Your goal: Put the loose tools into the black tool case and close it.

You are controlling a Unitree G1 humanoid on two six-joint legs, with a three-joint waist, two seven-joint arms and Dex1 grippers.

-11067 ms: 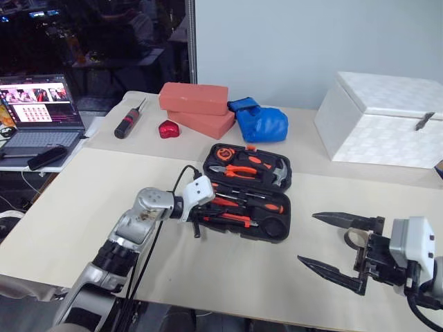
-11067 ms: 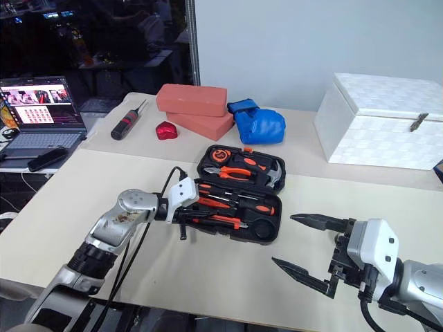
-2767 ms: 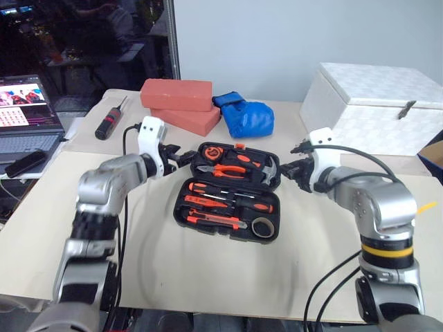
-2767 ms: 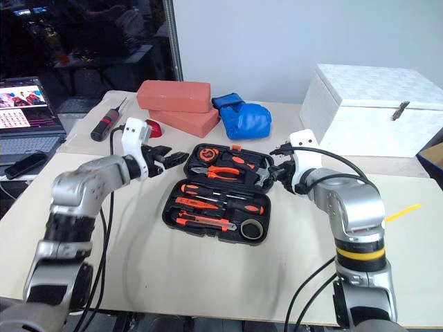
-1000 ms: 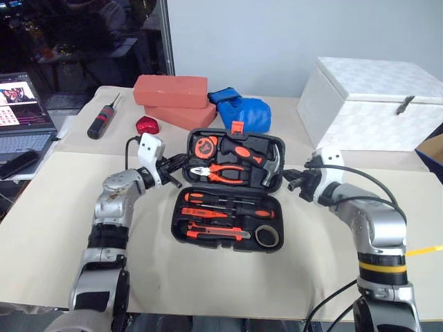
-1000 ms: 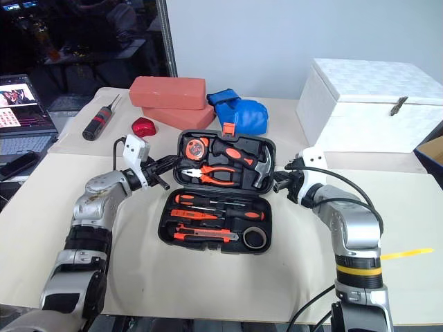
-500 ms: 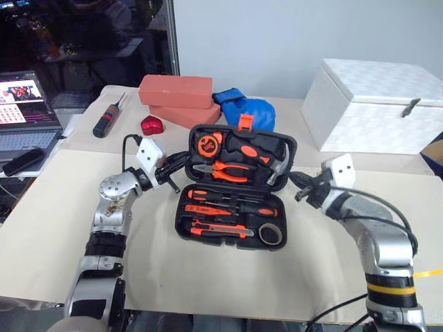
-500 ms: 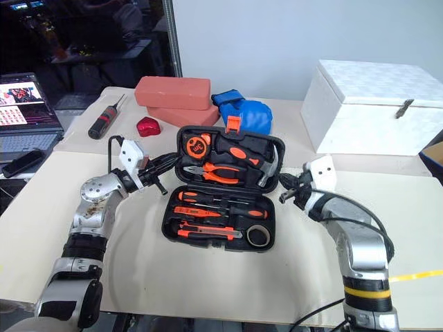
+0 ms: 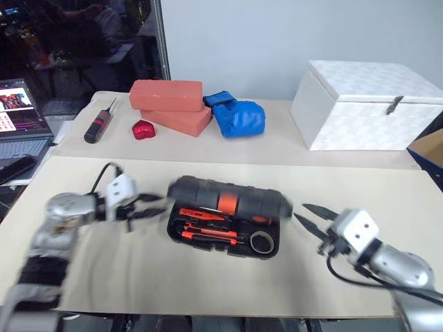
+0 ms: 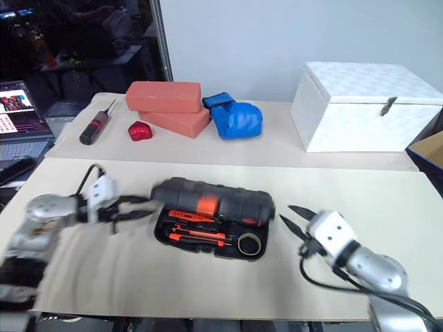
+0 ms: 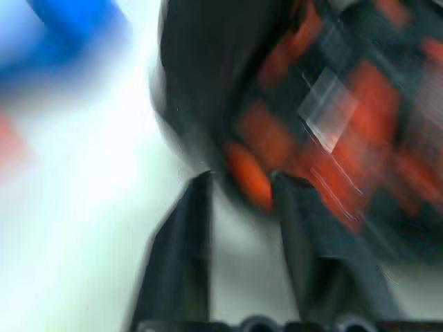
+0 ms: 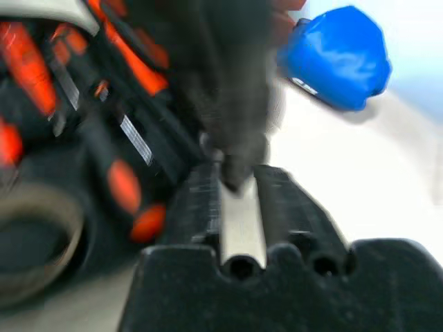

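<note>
Handling call on case [image 9: 225, 214]: rigid moulded plastic, smooth, likely slippery on rounded edges; probably fairly heavy with metal tools inside. Lid [image 9: 228, 196] hinged at far edge, so stiff but free to swing. Best contact looks like flat lid top or front rim near orange latch [image 9: 228, 203]; press down, no pinch needed.

Sitting mid-counter [image 9: 208, 277], base flat, lid partway down and blurred, not yet shut. Screwdrivers [image 9: 201, 216], knife [image 9: 208, 235] and tape ring [image 9: 261, 242] visible in front half of base.

Left tool [image 9: 151, 205]: fingers parted a little, empty, pointing at case's left end, just beside it, apart. Right tool [image 9: 310, 218]: fingers spread, empty, near right end, clear gap.

Risk guess: lid catching on a proud tool before latch seats.
</note>
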